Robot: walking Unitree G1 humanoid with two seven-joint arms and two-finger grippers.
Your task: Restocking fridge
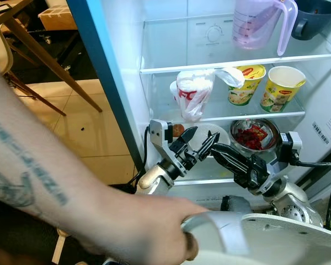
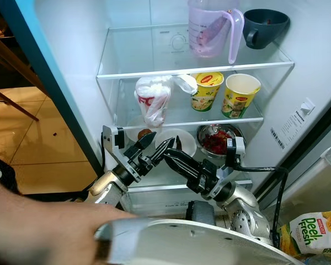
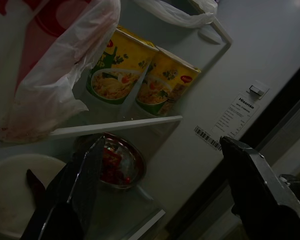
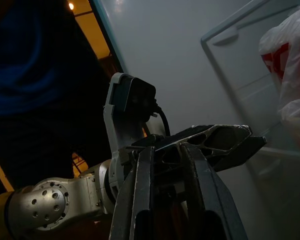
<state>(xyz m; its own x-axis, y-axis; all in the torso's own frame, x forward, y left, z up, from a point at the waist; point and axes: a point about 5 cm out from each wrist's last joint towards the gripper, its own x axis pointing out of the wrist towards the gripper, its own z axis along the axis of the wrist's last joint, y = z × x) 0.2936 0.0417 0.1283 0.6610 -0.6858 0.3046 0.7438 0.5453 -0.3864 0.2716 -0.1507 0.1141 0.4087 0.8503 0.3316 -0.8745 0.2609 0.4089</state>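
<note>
The fridge stands open before me. Its middle shelf (image 1: 220, 117) holds a white plastic bag with red print (image 1: 192, 93) and two yellow noodle cups (image 1: 246, 84) (image 1: 281, 87). Below are a white plate (image 2: 183, 139) and a steel bowl of red food (image 1: 255, 135). My left gripper (image 1: 205, 132) is open and holds nothing, level with the plate in front of the lower shelf. My right gripper (image 1: 213, 146) is shut on nothing, its tips pointing left and nearly meeting the left fingers (image 4: 210, 142). The left wrist view looks past the left gripper's spread fingers (image 3: 85, 180) at the cups and bowl.
A pink measuring jug (image 1: 259, 22) and a dark cup (image 1: 314, 16) sit on the top shelf. A person's tattooed arm (image 1: 38, 176) reaches across the foreground, hand (image 1: 154, 232) holding a white object. The blue fridge edge (image 1: 99, 66) and wooden furniture legs (image 1: 44, 61) are left. A snack bag (image 2: 311, 232) lies at right.
</note>
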